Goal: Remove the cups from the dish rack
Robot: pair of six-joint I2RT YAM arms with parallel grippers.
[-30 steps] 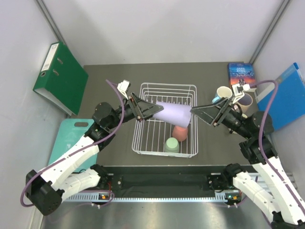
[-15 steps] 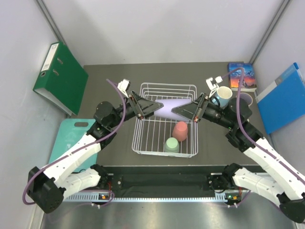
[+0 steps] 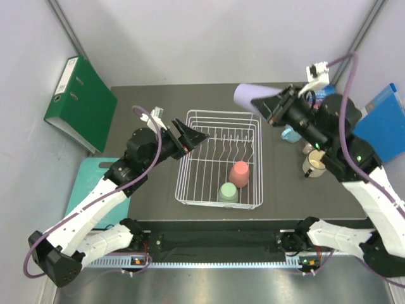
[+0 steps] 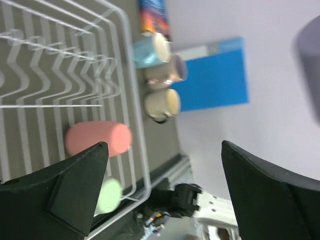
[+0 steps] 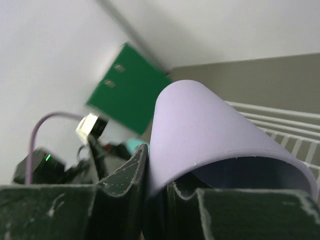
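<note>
My right gripper (image 3: 269, 107) is shut on the rim of the lavender cup (image 3: 249, 95), one finger inside and one outside, and holds it in the air beyond the rack's back right corner. In the right wrist view the lavender cup (image 5: 210, 135) fills the centre right of the frame above my gripper (image 5: 157, 175). The white wire dish rack (image 3: 221, 113) holds a pink cup (image 3: 239, 173) and a sage green cup (image 3: 228, 192) near its front. My left gripper (image 3: 190, 138) hangs open and empty over the rack's left side. A cream cup (image 3: 313, 164) and a light blue cup (image 3: 290, 134) stand on the table right of the rack.
A green binder (image 3: 79, 101) leans at the far left and a teal board (image 3: 95, 183) lies by the left arm. A blue folder (image 3: 380, 130) and a book (image 3: 323, 95) sit at the back right. Another mug (image 4: 170, 70) stands between the blue and cream ones.
The right gripper shut on the lavender cup, the left gripper let go and opened wide, and the right arm lifted the cup up and back to the right, from the air above the rack.
</note>
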